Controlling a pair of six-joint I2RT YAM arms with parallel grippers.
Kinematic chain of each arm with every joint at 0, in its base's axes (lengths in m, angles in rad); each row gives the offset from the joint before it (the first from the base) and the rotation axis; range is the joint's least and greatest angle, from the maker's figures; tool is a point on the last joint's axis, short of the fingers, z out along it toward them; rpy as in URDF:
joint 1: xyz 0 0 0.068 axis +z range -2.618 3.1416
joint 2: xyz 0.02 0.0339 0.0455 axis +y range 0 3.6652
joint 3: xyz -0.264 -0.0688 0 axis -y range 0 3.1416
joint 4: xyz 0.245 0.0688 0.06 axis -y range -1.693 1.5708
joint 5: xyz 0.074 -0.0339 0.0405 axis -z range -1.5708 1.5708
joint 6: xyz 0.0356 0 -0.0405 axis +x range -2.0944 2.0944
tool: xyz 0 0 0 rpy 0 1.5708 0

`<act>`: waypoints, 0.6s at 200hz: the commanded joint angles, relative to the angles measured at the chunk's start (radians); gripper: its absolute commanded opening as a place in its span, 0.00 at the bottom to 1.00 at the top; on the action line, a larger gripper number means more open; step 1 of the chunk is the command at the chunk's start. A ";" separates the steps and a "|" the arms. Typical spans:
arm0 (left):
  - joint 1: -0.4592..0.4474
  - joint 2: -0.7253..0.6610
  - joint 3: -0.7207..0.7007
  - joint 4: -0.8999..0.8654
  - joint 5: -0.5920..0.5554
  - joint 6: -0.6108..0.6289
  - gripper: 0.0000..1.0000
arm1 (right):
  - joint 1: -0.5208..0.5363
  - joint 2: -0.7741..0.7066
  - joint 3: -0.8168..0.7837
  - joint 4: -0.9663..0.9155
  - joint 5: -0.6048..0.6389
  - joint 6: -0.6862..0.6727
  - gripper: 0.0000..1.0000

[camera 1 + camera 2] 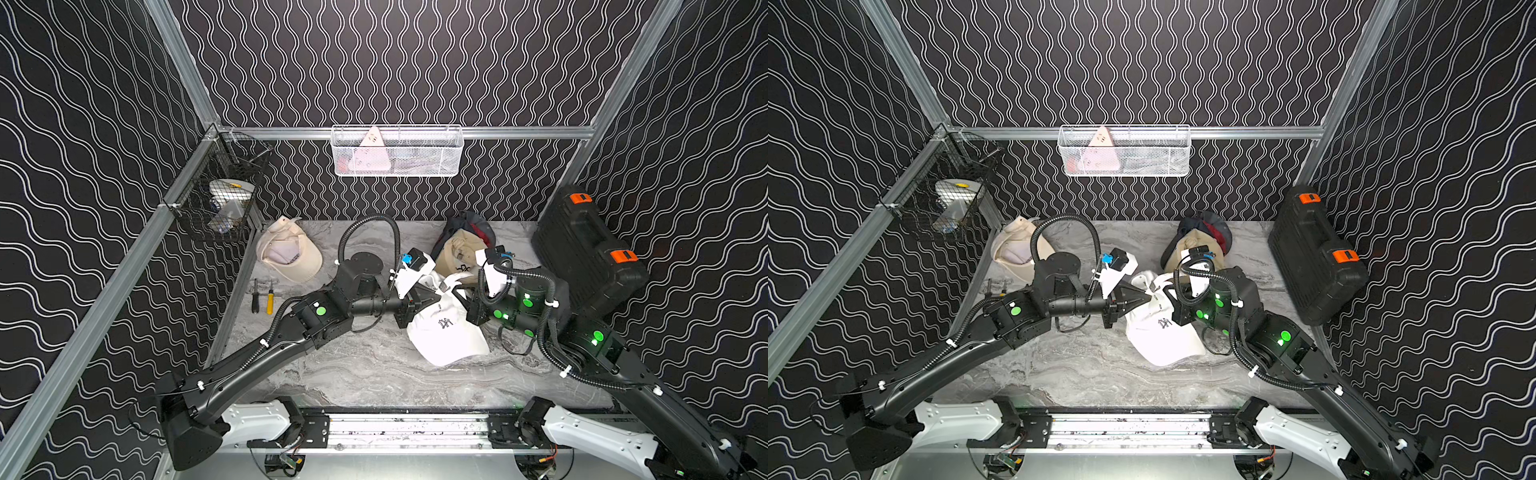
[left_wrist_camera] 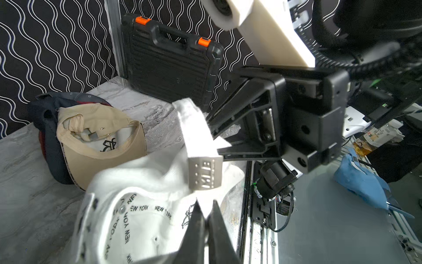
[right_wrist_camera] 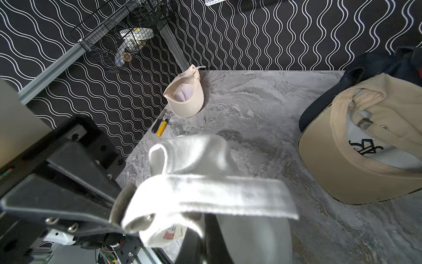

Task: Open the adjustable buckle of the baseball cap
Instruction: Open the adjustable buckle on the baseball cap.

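- A grey marbled bench (image 1: 353,374) is sitting inside black walls patterned with white wavy lines, and a metal rail is running along its front edge.
- The white cap (image 1: 446,336) is lying right of the bench's middle. Its brim is pointing toward the front edge and its back end is lifting up between the two arms.
- The left pincer (image 2: 205,205) is fully closed, pinching white fabric at the cap's back. In the left wrist view the grey metal buckle (image 2: 205,173) is sitting just beyond its tips.
- The right pincer (image 2: 214,137) is facing it from the opposite side. It is also closed, clamping the strap (image 3: 205,189) on the far side of the buckle from the left pincer.
- The strap is hanging clear of the bench between the two pincers, which are standing close together.
- Just behind the white cap, a tan cap (image 1: 457,253) is resting on a dark cap (image 1: 473,226).
- A black tool case (image 1: 582,257) is leaning against the right wall, just beside the right arm.
- Bare bench is showing in front of the white cap and to its left.
- A cream cap (image 1: 291,257) and two screwdrivers (image 1: 262,297) are lying near the left edge, well apart from the white cap.
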 commanded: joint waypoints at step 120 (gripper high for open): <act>0.000 0.028 0.081 -0.044 0.042 -0.014 0.06 | 0.000 -0.032 -0.034 -0.038 -0.106 -0.141 0.28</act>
